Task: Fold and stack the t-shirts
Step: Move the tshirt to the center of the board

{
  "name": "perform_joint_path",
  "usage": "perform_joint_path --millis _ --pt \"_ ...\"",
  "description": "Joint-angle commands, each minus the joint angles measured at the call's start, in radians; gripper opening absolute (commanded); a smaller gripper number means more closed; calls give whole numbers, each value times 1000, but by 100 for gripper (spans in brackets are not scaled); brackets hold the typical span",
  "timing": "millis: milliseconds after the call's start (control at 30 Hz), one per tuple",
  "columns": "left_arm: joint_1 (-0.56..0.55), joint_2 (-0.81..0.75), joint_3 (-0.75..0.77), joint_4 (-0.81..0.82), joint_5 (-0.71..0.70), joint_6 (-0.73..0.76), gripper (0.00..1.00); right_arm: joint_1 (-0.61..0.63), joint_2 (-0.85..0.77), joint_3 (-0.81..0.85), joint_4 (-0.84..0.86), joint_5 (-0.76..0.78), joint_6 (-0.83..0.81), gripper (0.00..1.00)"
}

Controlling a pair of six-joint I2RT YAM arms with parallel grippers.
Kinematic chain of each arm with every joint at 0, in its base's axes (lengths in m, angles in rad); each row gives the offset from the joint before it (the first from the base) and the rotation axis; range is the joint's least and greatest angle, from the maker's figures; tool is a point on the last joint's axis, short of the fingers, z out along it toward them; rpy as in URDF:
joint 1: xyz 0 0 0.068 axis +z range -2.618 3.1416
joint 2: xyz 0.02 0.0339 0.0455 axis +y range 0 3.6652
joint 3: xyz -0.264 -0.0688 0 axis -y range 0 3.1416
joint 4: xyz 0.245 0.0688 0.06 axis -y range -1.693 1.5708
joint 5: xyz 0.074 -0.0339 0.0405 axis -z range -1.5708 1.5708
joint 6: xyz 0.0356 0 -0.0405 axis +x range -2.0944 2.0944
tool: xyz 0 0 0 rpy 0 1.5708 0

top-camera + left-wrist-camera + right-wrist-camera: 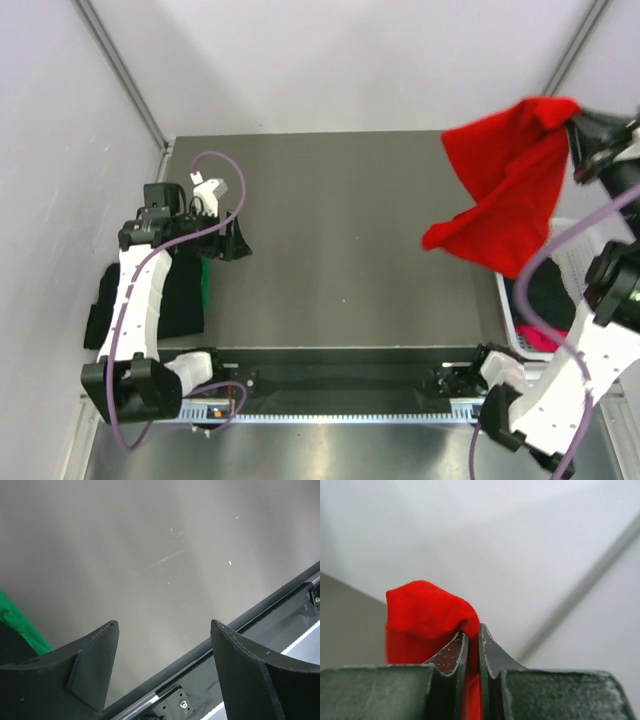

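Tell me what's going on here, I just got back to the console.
The right claw is shut on the red shirt and holds it in the air at the table's right side, the cloth hanging loose and unfolded near the basket. The left claw is open and empty, low over the table. A black shirt and a green shirt lie at the left edge. Pink cloth shows in the basket.

We've open room across the middle of the dull grey metal tabletop (340,240); a bright red cloth t-shirt (505,195) hangs over the far right, a white mesh plastic basket (578,258) below it, a black folded cloth shirt (182,305) at the left edge.
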Motion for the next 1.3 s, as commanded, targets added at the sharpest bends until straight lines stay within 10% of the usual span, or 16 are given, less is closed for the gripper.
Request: perform_joint_path --millis 0,167,400,767,1267 --pt "1 28 53 -13 39 18 78 21 184 130 269 -208 578 0" --pt "1 16 96 -19 -5 13 79 228 324 180 371 -137 666 0" --pt "0 48 96 -10 -27 19 79 467 496 323 -77 86 115 0" --pt "-3 63 50 21 -13 38 79 801 692 -118 -323 211 -331 0" --pt "-28 -11 -10 241 -92 -45 96 1058 462 26 -512 84 -568 0"
